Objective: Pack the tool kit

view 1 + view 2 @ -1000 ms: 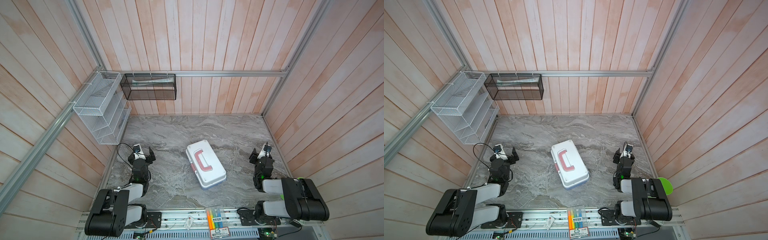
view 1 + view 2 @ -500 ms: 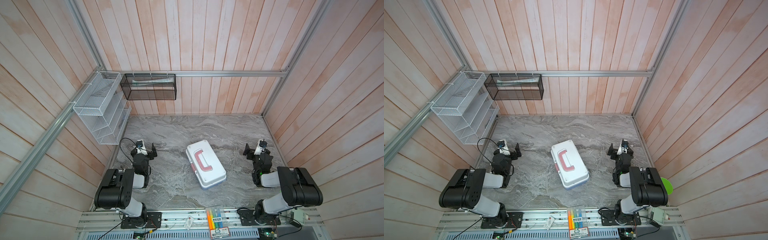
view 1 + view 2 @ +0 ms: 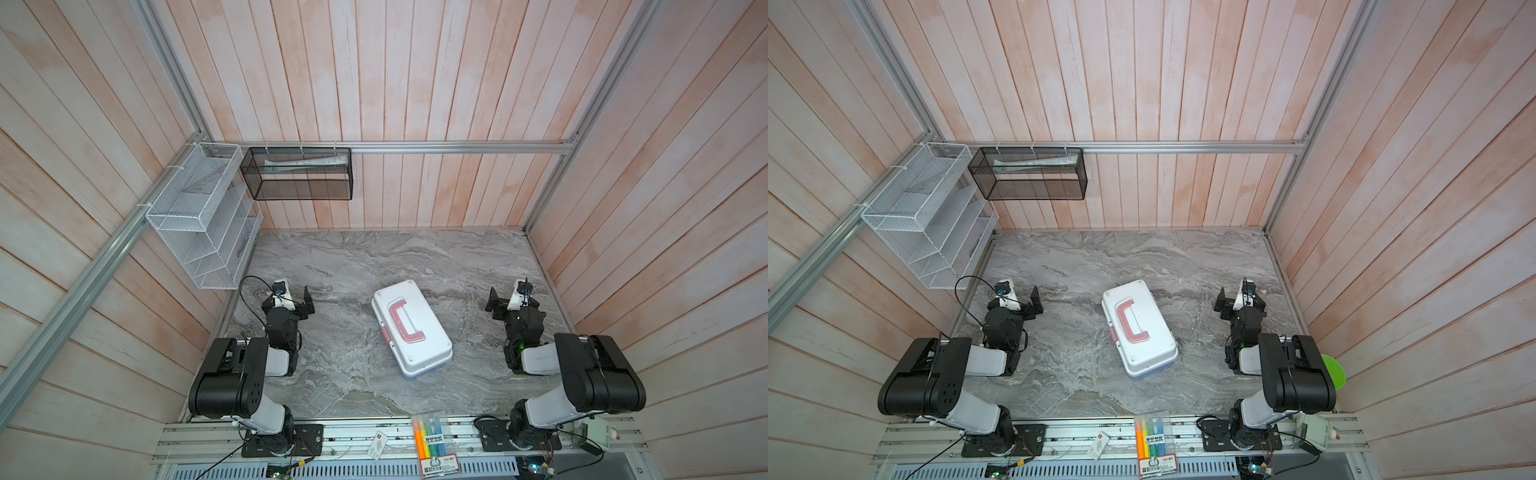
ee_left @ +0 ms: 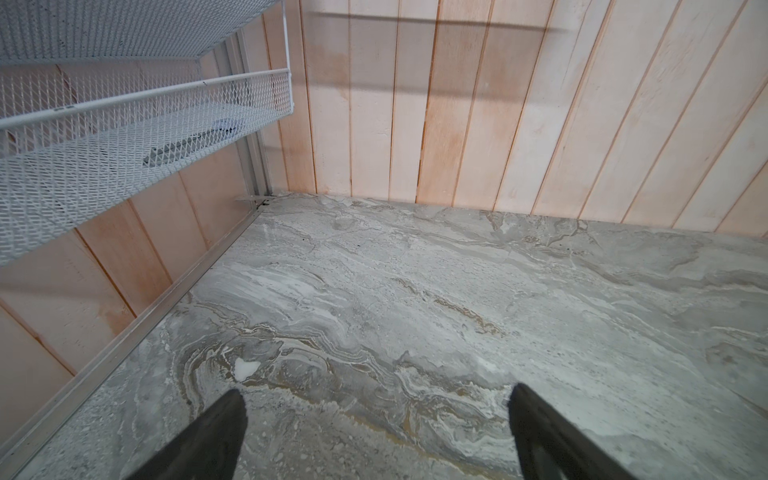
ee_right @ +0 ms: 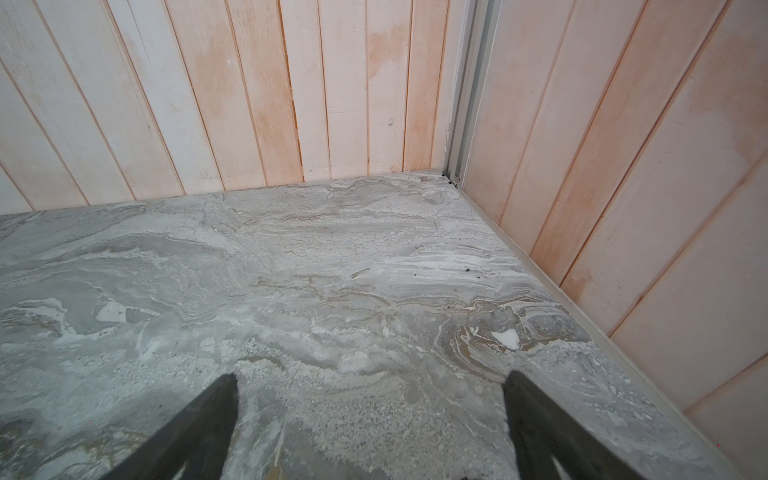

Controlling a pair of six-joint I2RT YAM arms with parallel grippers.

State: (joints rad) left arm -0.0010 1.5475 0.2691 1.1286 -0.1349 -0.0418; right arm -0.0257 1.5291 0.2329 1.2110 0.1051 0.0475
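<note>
While one shut tool kit (image 3: 411, 328) lies central on the table (image 3: 374, 257), left gripper (image 4: 376, 399) and right gripper (image 5: 370, 382), two total, gape wide, empty.

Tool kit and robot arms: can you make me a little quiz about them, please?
1. True or false: the tool kit has its lid closed.
2. What colour is its handle? A pink, B green, C black.
3. Fill in: the left gripper and the right gripper are both ____ and hold nothing.

Key: 1 true; 2 A; 3 open.
</note>
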